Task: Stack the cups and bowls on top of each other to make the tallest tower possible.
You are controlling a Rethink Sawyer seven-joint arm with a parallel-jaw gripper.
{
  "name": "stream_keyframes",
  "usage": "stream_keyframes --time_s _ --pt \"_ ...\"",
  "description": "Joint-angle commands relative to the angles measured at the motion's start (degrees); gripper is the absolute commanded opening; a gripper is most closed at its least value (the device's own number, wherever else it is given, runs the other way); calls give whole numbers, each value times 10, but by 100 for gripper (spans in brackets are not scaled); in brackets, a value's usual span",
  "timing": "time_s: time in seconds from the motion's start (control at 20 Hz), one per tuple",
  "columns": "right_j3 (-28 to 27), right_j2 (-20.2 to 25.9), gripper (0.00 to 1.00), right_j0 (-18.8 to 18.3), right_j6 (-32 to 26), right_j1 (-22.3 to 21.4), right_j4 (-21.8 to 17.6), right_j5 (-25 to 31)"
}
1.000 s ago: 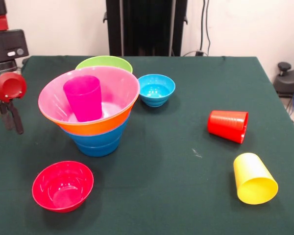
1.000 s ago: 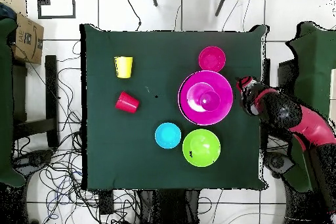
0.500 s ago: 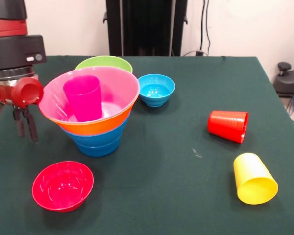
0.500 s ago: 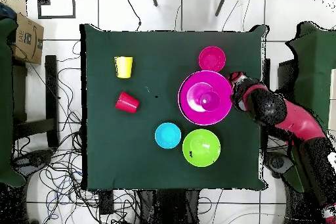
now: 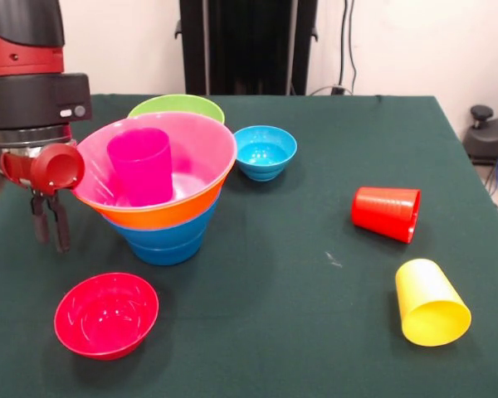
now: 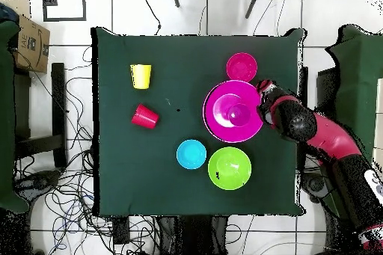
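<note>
My gripper (image 5: 50, 222) hangs just beside the tower (image 5: 162, 199), above the table (image 5: 299, 274); its fingers look wide open, empty, I think. The purple cup (image 5: 141, 166) stands upright in the pink bowl (image 5: 201, 149).

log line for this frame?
claw: open, empty, beside tower | purple cup: in pink bowl | red bowl: loose

Three cups (image 5: 139, 166); six visible bowls (image 5: 106, 314)

Robotics lab: green-clothed table (image 6: 120, 185) on tiled floor (image 6: 209, 9), loose cables (image 6: 63, 200), cardboard box (image 6: 30, 42).
</note>
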Motion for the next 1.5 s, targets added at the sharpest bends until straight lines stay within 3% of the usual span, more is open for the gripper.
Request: stream_keyframes --time_s 0.05,0.65,1.05,1.25,1.5 --pt "6 -57 100 45 101 38 26 -41" --pt "-15 -80 100 80 99 79 73 -113" --pt "-6 -95 100 112 107 79 133 -143" --pt "8 -90 100 108 93 64 155 -124" --pt "40 -86 100 101 80 13 184 -66"
